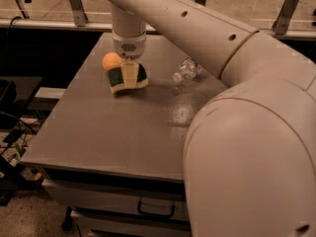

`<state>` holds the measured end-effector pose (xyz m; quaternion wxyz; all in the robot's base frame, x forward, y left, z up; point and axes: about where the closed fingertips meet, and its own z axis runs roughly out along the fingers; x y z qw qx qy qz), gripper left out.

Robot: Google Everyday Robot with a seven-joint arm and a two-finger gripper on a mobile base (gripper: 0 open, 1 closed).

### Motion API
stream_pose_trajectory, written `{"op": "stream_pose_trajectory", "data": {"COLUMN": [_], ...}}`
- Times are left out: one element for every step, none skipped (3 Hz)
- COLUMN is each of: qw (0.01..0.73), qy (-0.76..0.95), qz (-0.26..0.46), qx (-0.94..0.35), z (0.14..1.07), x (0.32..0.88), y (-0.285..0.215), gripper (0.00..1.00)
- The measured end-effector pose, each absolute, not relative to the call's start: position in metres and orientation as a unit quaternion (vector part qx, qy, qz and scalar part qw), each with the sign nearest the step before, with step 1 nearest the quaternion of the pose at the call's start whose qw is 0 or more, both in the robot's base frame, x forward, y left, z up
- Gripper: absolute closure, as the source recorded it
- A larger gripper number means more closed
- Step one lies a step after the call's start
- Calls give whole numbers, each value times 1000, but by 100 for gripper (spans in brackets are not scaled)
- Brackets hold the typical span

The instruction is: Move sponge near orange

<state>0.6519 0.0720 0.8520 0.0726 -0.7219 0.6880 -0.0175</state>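
Fingers opening around the sponge, pointing straight down from the wrist over the far left part of the tabletop. Sponge tilted, green top toward the camera, yellow foam along the lower edge, at or just above the surface; hard to say whether touching it. Just beside it, on the far left side, the orange, partly hidden by the sponge's edge and possibly in contact. Further right and well apart, a clear bottle on its side. Filling the right of the view, the big pale arm. Seemingly the end of the carry, with release already under way. Next, probably: settle the sponge flat without nudging the round fruit, likely to roll, then finish spreading the fingers and lift straight up.
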Motion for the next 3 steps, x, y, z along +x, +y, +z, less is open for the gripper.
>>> {"op": "stream_pose_trajectory", "data": {"qw": [65, 63, 68], "qy": [689, 683, 682], "qz": [-17, -5, -5], "qx": [-722, -728, -728], "z": [846, 843, 841], "x": [655, 651, 654], "y": [60, 59, 61], "gripper": [37, 14, 0]}}
